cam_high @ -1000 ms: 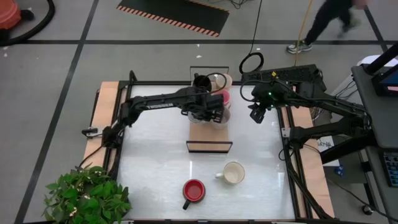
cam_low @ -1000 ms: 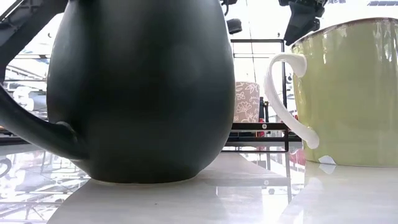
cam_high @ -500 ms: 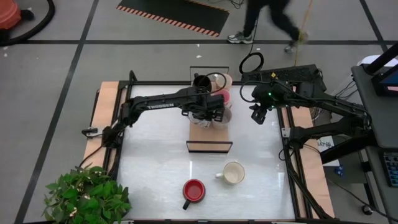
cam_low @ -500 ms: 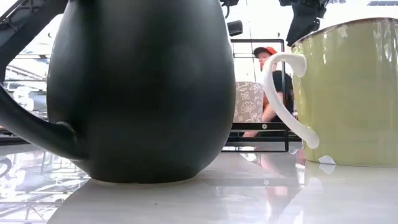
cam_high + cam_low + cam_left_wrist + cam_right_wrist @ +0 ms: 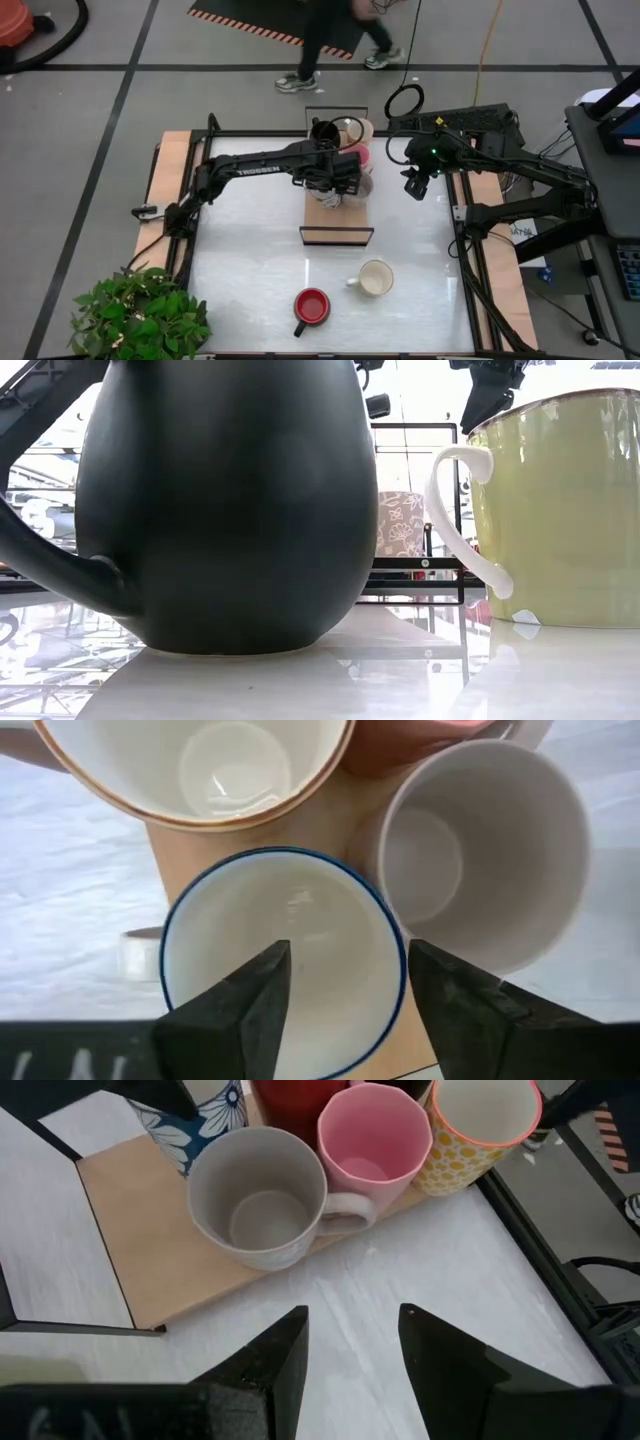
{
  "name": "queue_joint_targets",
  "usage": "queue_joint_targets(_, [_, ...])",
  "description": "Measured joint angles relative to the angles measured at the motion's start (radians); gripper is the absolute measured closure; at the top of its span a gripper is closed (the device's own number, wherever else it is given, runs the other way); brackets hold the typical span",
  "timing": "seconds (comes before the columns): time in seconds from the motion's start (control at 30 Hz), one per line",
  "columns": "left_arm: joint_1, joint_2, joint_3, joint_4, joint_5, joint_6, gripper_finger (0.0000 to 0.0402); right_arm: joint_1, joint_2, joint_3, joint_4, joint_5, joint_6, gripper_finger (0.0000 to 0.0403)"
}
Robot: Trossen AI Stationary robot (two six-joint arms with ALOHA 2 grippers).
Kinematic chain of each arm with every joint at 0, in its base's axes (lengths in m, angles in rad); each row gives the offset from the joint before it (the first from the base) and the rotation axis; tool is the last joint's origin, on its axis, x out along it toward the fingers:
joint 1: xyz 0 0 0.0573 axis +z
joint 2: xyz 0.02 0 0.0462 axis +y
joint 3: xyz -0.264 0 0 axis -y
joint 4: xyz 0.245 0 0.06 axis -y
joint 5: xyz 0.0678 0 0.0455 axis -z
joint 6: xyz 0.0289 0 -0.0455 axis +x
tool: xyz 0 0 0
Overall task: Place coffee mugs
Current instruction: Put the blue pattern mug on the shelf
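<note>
We see the left gripper (image 5: 333,193) over the wooden tray (image 5: 336,214), fingers spread apart around the rim of a blue-rimmed mug (image 5: 283,960), beside a grey mug (image 5: 258,1197). The right gripper (image 5: 415,187) hangs open and empty. Nearer us, a red mug (image 5: 311,306) and cream mug (image 5: 375,278) sit on the worktop (image 5: 250,250).

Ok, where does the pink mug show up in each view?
High view: pink mug at the far right of the wooden tray.
Low view: not visible.
Left wrist view: only a pink sliver, beyond the grey mug.
Right wrist view: between the grey mug and the dotted mug.
Shared landmark: the wooden tray under it.
</note>
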Motion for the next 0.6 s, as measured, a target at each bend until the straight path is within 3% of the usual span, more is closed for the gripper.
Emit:
queue_joint_targets(0.13, [-0.001,-0.008,0.0,0.021,0.008,-0.011,0.0186,0.0,0.0,-0.028,0.0,-0.009,0.0,0.0252])
queue_joint_targets(0.3, [-0.007,-0.027,0.0,0.041,0.026,-0.02,0.0185,0.0,0.0,-0.091,0.033,-0.106,0.006,0.0252])
queue_joint_targets(0.6, [-0.015,-0.075,0.0,-0.009,0.028,-0.001,0.0185,0.0,0.0,-0.179,0.229,-0.25,0.006,0.0252])
